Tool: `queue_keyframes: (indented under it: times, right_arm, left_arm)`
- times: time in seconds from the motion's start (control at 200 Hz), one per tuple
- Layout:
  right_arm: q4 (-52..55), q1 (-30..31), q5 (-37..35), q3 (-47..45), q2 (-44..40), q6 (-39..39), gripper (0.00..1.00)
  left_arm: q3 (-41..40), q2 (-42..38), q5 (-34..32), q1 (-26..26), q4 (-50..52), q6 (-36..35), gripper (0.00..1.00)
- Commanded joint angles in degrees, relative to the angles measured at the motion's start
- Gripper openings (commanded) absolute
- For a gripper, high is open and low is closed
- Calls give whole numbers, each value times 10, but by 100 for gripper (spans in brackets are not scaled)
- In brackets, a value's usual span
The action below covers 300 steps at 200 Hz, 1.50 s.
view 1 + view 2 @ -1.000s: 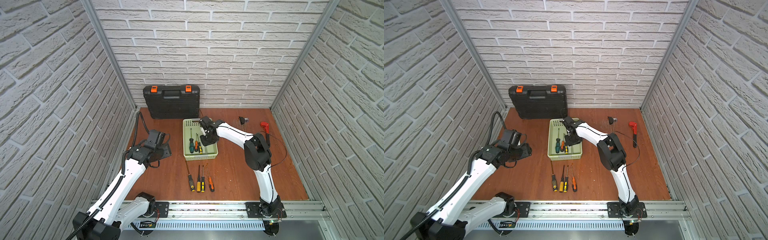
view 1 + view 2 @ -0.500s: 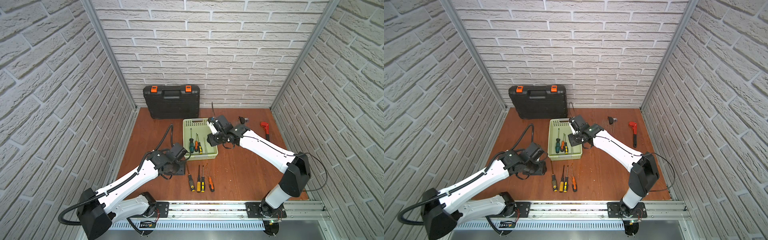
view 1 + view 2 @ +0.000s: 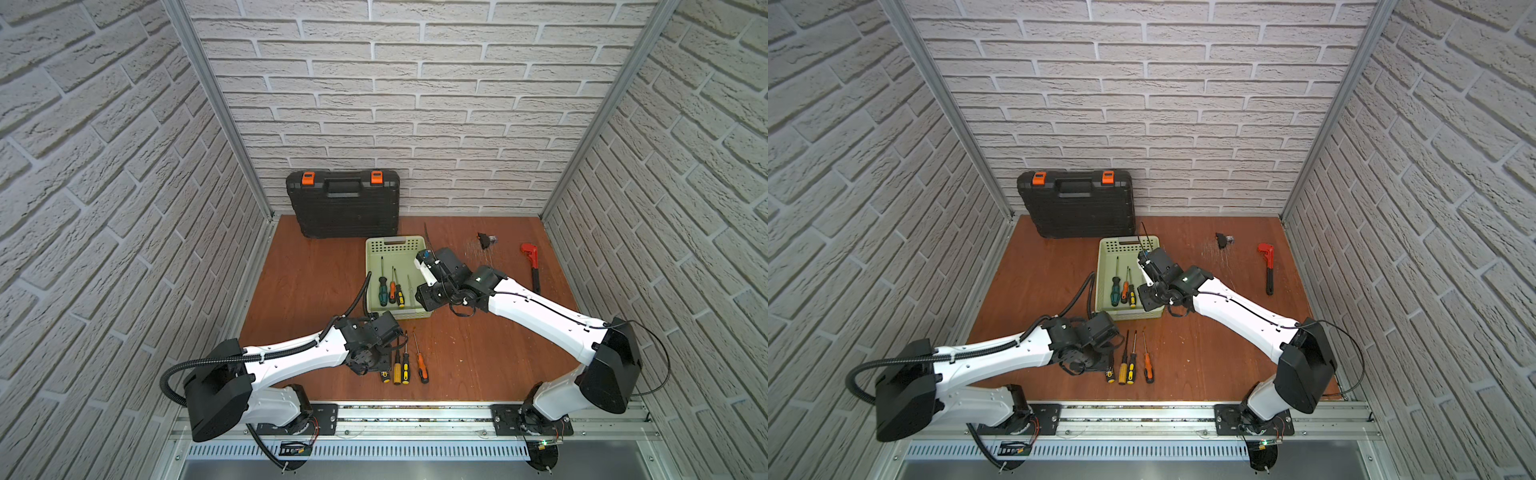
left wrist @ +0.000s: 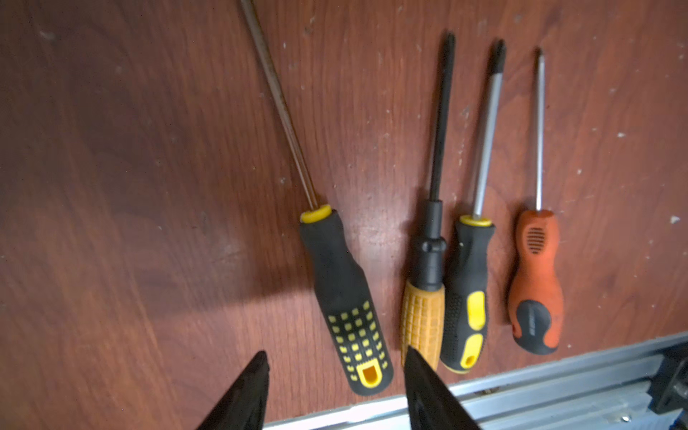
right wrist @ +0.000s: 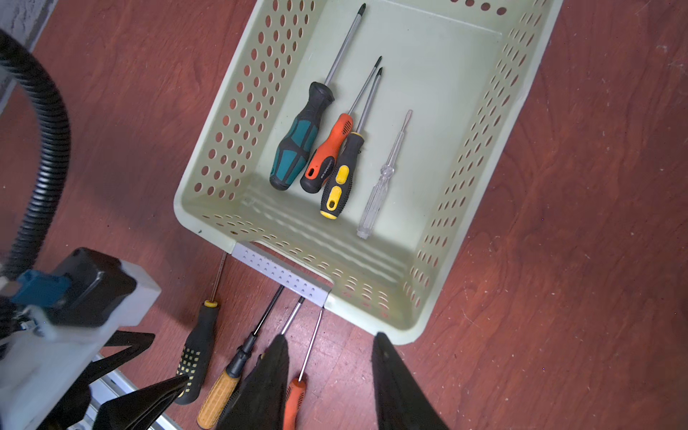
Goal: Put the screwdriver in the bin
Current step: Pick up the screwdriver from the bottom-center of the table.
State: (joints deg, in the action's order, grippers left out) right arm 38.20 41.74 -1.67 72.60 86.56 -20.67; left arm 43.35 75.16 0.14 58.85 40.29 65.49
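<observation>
Black-and-yellow screwdriver (image 4: 346,298): flat on worktop (image 4: 149,186) near front edge, leftmost of four in a row, outside bin (image 3: 395,247). Left gripper (image 4: 337,363): jaws apart either side of its handle end; grips nothing. Right gripper (image 5: 329,342): jaws apart, empty, above bin's front right corner.

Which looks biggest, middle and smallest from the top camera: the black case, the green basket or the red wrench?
As they look in a top view, largest to smallest:
1. black case
2. green basket, though an arm hides one corner
3. red wrench, thin and clearly smallest
</observation>
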Motion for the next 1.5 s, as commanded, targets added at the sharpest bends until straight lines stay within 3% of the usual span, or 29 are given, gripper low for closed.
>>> queue_keyframes:
  times: [0.0, 0.445, 0.835, 1.055, 1.26, 1.495]
  right_arm:
    - [-33, 0, 9, -14, -27, -11, 40]
    - [-47, 0, 10, -36, -34, -14, 40]
    - [-60, 0, 5, -40, -30, -19, 40]
    - [-62, 1, 4, -36, -27, -20, 40]
    - [-62, 0, 5, -26, -26, -20, 40]
    - [-59, 0, 4, -7, -14, -16, 40]
  left_arm:
    - [21, 24, -22, -1, -13, 14, 59]
    - [4, 86, -10, -5, -42, 33, 51]
    - [-31, 80, -8, 5, -40, 65, 30]
    - [-31, 18, -43, 6, 0, 62, 22]
    - [-13, -41, -27, 8, 82, 39, 18]
    - [11, -140, -50, 20, 191, 83, 18]
